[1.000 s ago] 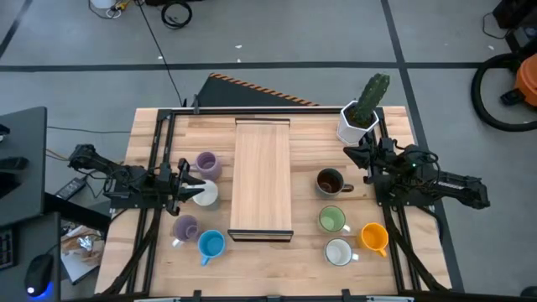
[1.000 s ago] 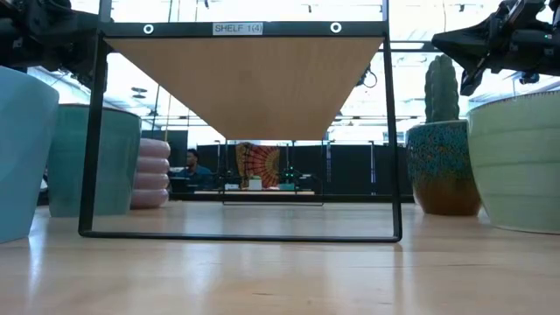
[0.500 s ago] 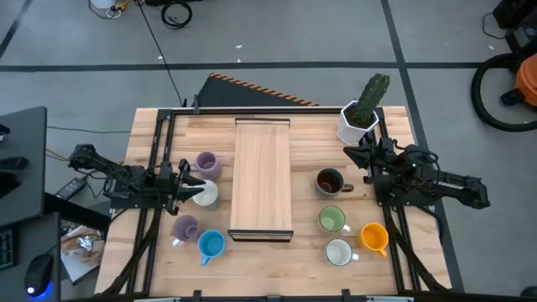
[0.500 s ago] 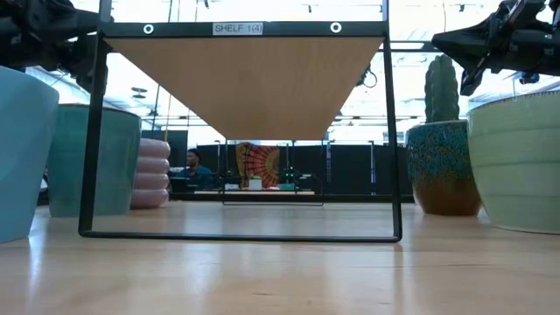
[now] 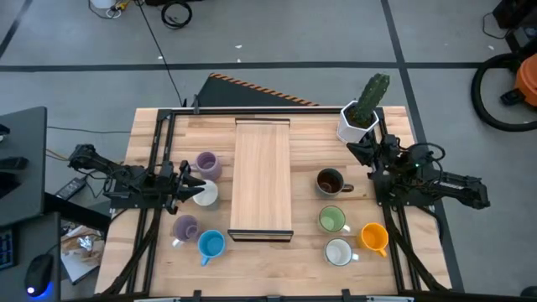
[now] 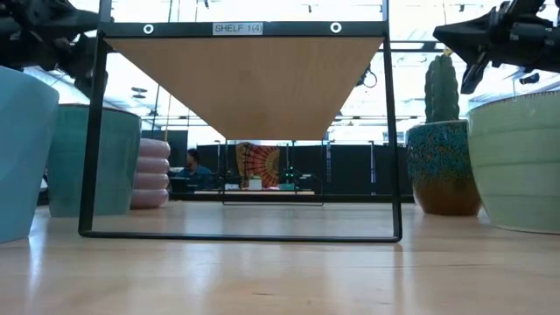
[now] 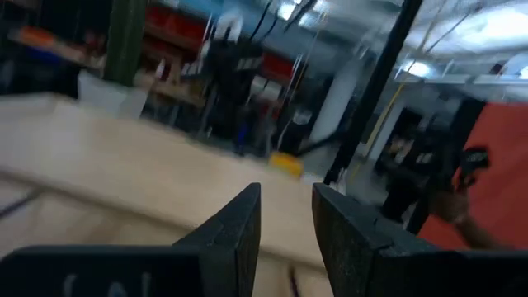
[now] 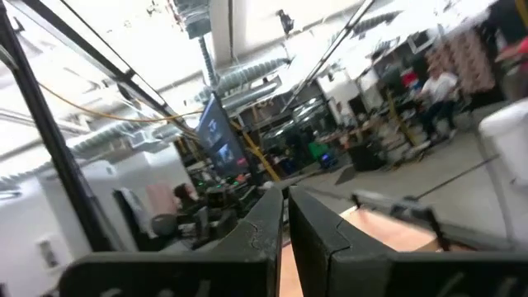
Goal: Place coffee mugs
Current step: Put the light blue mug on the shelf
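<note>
While a wooden shelf [image 5: 263, 178] divides the tabletop [image 5: 302, 252], the left end effector [image 5: 186, 183] hovers near a white mug [image 5: 204, 194] beside a purple mug [image 5: 207, 164]. The right end effector [image 5: 359, 151], closed and empty, hangs between the cactus pot [image 5: 356, 123] and brown mug [image 5: 329, 181].

A wooden shelf [image 6: 241, 83] labelled "SHELF 1(4)" fills the frame's centre, pale green mug [image 6: 516, 162] at right.

Mugs: two lilac [image 5: 206, 164] [image 5: 185, 226], two white [image 5: 205, 195] [image 5: 338, 252], one blue [image 5: 211, 244], one dark brown [image 5: 329, 181], one light green [image 5: 332, 220], one orange [image 5: 373, 237]. Shelf board [image 5: 263, 174] was pale wood, black-framed. Cactus [image 5: 372, 95] was green, in a white pot [image 5: 353, 126]. Tabletop [image 5: 277, 260] was light wood.
</note>
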